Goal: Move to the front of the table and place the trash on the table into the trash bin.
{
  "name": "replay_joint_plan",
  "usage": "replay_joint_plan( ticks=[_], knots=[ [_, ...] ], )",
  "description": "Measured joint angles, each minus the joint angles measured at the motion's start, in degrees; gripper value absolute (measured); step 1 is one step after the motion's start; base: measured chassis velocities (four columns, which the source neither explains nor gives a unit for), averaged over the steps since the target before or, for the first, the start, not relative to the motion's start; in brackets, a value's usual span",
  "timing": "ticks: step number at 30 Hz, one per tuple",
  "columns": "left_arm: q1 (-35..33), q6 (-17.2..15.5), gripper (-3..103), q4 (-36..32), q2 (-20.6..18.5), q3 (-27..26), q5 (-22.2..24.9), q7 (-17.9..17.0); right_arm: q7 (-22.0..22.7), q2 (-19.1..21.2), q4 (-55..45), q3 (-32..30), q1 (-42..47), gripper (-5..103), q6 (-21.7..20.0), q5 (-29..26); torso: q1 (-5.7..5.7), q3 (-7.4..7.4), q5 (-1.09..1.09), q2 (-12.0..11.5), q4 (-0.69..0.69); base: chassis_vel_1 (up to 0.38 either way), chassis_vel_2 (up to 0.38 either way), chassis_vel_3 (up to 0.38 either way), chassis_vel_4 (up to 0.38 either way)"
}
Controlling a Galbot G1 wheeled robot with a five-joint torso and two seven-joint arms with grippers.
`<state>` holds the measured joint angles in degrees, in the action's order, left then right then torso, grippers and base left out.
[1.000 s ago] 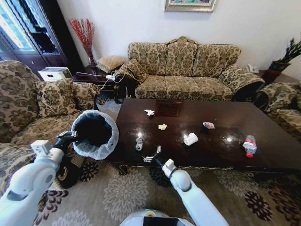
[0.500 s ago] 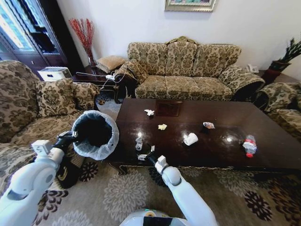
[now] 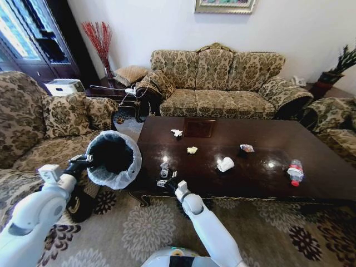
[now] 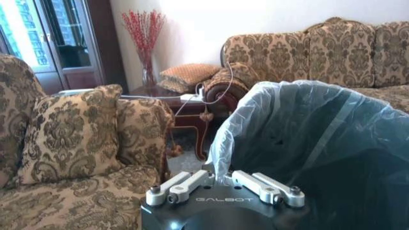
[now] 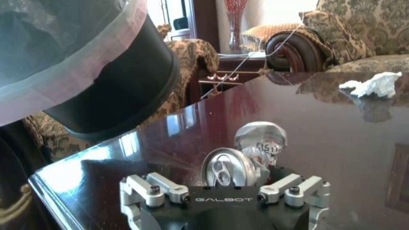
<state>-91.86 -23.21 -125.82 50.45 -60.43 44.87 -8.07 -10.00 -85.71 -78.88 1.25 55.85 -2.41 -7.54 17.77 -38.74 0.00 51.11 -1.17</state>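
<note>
Dark glossy wooden coffee table (image 3: 261,178) carries the scattered trash. Small crushed silver drink can (image 3: 164,169) sits near the table's near-left corner, lying with its pull-tab end toward the right wrist camera (image 5: 225,167). Right gripper (image 3: 166,182) hovers just at that near edge, fingers spread wide on either side of the can, not pinching it; contact can't be told.

Round dark trash bin with whitish translucent bag folded over its rim (image 3: 113,157) is off the table's left end, tilted with its mouth toward the robot. Left gripper (image 3: 88,160) is at the bin's near-left rim; in the left wrist view its fingers (image 4: 182,184) are pressed onto the bag edge (image 4: 221,158), holding the bin.

Rest of trash on the top:
- crumpled white paper wad (image 3: 177,133), far left of centre
- small yellowish wad (image 3: 192,150), mid
- white paper cup on its side (image 3: 225,164), centre
- crinkled wrapper (image 3: 246,148), right of the cup
- clear plastic bottle with red label and cap (image 3: 295,172), lying near the right end
</note>
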Motion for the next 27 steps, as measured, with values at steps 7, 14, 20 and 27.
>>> replay_joint_plan(
  ticks=[7, 14, 20, 27],
  knots=[
    [0.04, 0.09, 2, 0.0, -0.09, 0.04, 0.0, 0.25, -0.01, 0.01, 0.31, -0.11, -0.35, 74, 0.52, -0.06, 0.0, 0.0, 0.0, 0.0, 0.0, 0.0, 0.0, 0.0, 0.0],
    [0.19, 0.17, 2, -0.01, -0.18, 0.04, 0.17, 0.25, -0.05, 0.3, 0.14, -0.09, -0.29, 53, 0.58, -0.02, 0.0, 0.0, 0.01, 0.0, 0.0, 0.0, 0.0, 0.0, 0.0],
    [0.14, 0.18, 2, -0.27, -0.19, 0.08, 0.29, 0.26, -0.05, 0.61, -0.23, -0.58, 0.02, 32, 0.64, -0.03, 0.0, 0.0, 0.01, 0.0, 0.0, 0.0, 0.0, 0.0, 0.0],
    [0.04, 0.19, 2, -0.29, -0.11, 0.07, 0.31, 0.25, -0.05, 1.21, -1.09, -0.94, 0.46, 5, 0.66, -0.14, 0.0, 0.0, 0.01, 0.0, 0.0, 0.0, 0.0, 0.0, 0.0]
  ],
)
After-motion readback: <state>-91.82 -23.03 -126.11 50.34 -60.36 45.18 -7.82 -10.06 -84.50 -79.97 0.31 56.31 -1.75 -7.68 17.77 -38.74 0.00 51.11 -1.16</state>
